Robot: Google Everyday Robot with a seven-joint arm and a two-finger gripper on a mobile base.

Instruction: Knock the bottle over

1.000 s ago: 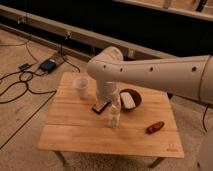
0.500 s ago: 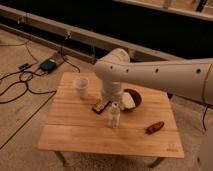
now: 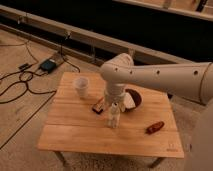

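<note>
The bottle is small and clear with a pale label. It stands upright near the middle of the wooden table. My gripper hangs from the white arm straight over the bottle, a little above its top, which still shows. A white paper cup stands upright to the left, apart from the gripper.
A dark flat object lies just left of the bottle. A brown and white bowl-like object sits behind right. A reddish-brown item lies at the right front. Cables and a blue box lie on the floor to the left.
The arm has moved down and a little to the side, bringing the gripper over the bottle's top. The bottle still stands upright.
</note>
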